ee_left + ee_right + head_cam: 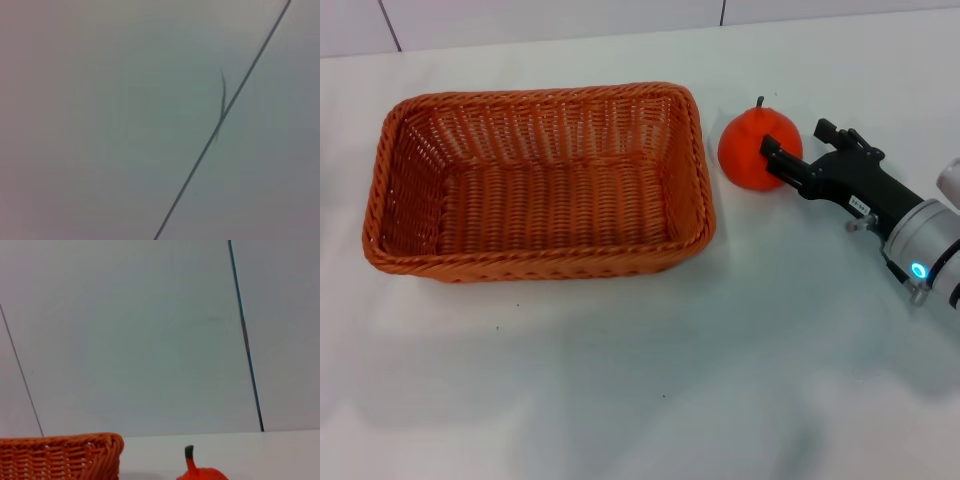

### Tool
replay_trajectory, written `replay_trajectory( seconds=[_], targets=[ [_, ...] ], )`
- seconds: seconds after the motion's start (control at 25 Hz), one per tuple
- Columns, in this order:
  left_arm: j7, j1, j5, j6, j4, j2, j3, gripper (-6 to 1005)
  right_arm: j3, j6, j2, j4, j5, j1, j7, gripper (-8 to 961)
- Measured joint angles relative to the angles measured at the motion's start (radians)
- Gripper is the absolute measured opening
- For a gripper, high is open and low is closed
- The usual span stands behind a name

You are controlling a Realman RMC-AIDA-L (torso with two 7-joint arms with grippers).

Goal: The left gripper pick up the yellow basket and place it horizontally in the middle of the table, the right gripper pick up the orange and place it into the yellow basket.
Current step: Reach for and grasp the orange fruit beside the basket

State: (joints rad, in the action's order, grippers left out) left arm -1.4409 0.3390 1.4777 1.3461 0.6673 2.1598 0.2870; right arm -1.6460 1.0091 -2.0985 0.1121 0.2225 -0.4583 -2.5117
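Observation:
The yellow basket (535,180), a large orange-brown woven rectangle, lies lengthwise on the white table, left of centre in the head view, and is empty. The orange (752,150) with its dark stem stands on the table just right of the basket. My right gripper (798,144) reaches in from the right with its fingers apart at the orange's right side. One finger overlaps the fruit. In the right wrist view the basket's corner (60,457) and the orange's top (200,474) show low in the picture. The left gripper is out of view.
The white table (640,380) stretches in front of the basket and the orange. A pale panelled wall with dark seams (245,335) stands behind. The left wrist view shows only a plain pale surface with one dark seam (220,125).

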Motion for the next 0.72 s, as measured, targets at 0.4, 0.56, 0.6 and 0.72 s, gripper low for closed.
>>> replay_trajectory(
  seconds=[0.4, 0.56, 0.6, 0.72],
  targets=[
    [0.019, 0.004, 0.006, 0.002, -0.017, 0.000, 0.004, 894, 0.000, -0.059, -0.001, 0.000, 0.032, -0.036, 0.006, 877],
    [0.019, 0.004, 0.006, 0.004, -0.022, 0.000, 0.005, 895, 0.000, -0.066, -0.003, 0.000, 0.040, -0.047, 0.010, 858],
    [0.021, 0.005, 0.006, 0.004, -0.023, 0.000, 0.005, 895, -0.001, -0.067, -0.003, 0.000, 0.040, -0.049, 0.014, 853],
    [0.029, 0.005, 0.007, 0.006, -0.026, 0.001, 0.006, 895, -0.001, -0.068, -0.003, 0.000, 0.040, -0.050, 0.027, 839]
  ],
)
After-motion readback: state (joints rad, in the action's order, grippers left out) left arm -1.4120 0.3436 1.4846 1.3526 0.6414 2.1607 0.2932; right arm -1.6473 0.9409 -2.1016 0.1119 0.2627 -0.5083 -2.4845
